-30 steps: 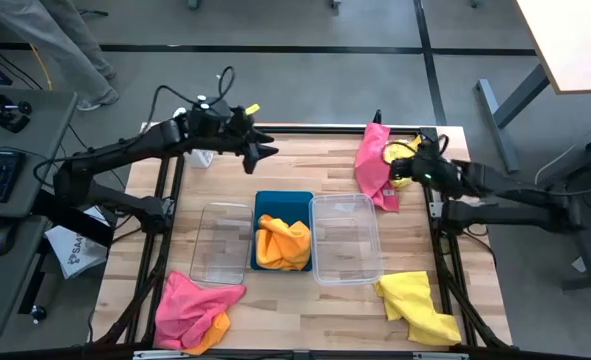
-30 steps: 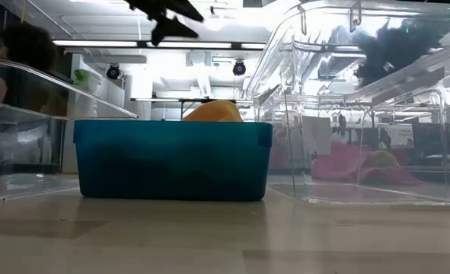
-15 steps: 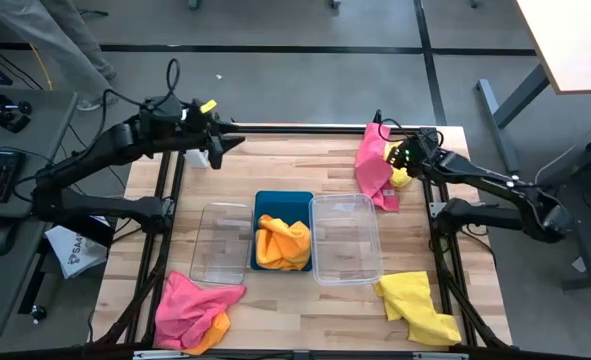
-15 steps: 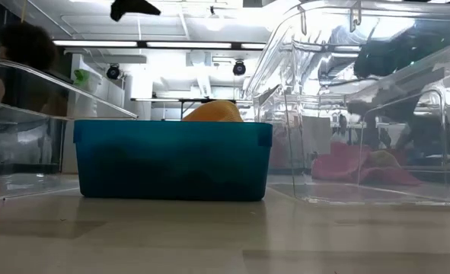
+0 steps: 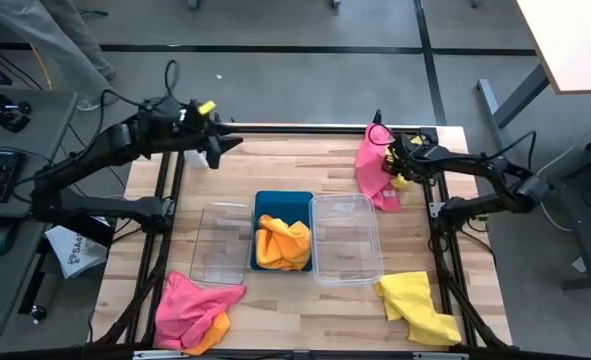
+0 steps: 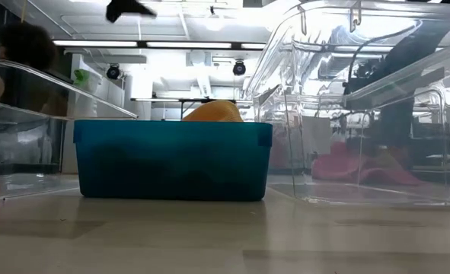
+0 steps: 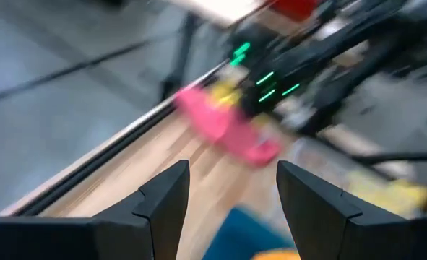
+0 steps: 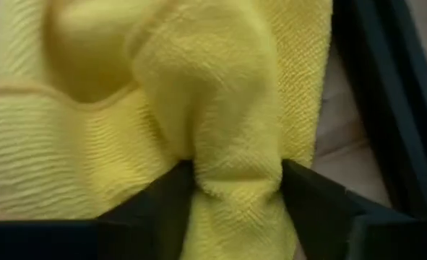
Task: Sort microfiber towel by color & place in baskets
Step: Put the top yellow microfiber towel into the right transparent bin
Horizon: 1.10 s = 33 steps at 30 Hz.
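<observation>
My right gripper (image 5: 394, 163) is at the table's far right, closing on a yellow towel (image 5: 403, 179) that lies beside a pink towel (image 5: 373, 168). The yellow cloth fills the right wrist view (image 8: 199, 87). My left gripper (image 5: 231, 143) hangs open and empty above the far left of the table, and its fingers stand apart in the left wrist view (image 7: 231, 188). The blue basket (image 5: 297, 203) holds an orange towel (image 5: 283, 243). A clear basket stands on each side of it, one on the left (image 5: 220, 243) and one on the right (image 5: 346, 238). My right gripper is closing on a bunched fold of the yellow towel (image 8: 235, 148) between its two fingers (image 8: 162, 202). The fold is several layers thick. The fingers come from above, slanting down. The rest of the towel lies on the table by the pink towel.
A pink towel with an orange one (image 5: 195, 312) lies at the near left. Another yellow towel (image 5: 417, 306) lies at the near right. A white spray bottle (image 5: 202, 156) stands at the far left by my left gripper. Bare wood lies between the baskets and the far edge.
My left gripper has gone toward the table's far left corner and is still moving, open. My right arm has shifted its pose, and its gripper has come down on the yellow towel beside the pink one.
</observation>
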Motion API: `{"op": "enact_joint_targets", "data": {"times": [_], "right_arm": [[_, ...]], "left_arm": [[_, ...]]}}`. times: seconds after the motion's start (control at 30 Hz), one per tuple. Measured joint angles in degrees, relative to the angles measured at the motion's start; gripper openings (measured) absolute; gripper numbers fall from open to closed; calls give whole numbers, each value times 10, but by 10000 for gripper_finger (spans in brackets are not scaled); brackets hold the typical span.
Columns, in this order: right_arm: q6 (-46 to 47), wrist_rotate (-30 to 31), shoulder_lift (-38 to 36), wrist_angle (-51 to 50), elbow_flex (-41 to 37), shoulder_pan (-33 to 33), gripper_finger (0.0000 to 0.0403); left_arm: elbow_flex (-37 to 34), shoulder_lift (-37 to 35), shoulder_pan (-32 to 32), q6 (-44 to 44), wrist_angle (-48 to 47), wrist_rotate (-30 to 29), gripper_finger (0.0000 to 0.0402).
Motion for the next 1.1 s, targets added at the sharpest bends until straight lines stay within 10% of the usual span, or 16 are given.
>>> {"op": "enact_joint_targets", "data": {"times": [0.17,0.57,0.9,1.1], "right_arm": [[-80,-12,-39,-28,2,0,25],[-263,105,-242,-112,247,-2,4],[-274,-200,-238,115,297,108,2],[-265,-214,-156,290,263,270,1]], "left_arm": [[1,-27,-1,19,106,30,197],[1,-41,0,73,175,-48,197],[1,-2,0,93,174,-73,197],[1,6,0,109,174,-77,197]]}}
